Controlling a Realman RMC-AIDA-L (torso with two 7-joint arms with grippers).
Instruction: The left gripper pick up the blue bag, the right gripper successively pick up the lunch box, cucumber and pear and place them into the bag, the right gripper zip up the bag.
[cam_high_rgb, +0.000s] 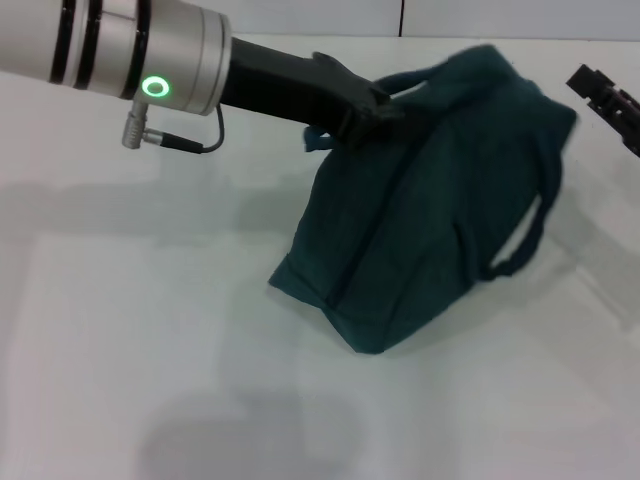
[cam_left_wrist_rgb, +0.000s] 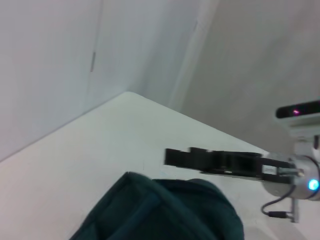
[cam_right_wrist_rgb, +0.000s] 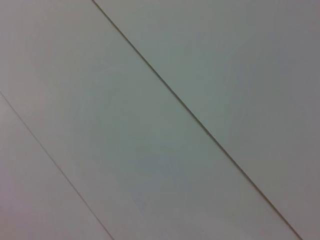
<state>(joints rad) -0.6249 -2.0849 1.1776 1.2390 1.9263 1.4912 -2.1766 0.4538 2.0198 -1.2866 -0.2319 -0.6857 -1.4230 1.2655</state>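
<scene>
The blue bag, soft teal fabric gone slouchy, is propped tilted on the white table, its top gripped by the left gripper. The right gripper is parked far right; its opening can't be told.

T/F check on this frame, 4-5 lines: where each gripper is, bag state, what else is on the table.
1. The left gripper is at the top of the blue bag. True.
2. The bag lies flat on the table. False: it is tilted, its top end raised at the gripper and only its lower corner near the table.
3. The right gripper is touching the bag. False: it sits apart, at the head view's right edge.
4. The lunch box, cucumber and pear lie beside the bag. False: none of them shows in any view.
5. One loop handle hangs free on the bag's side. True.
</scene>
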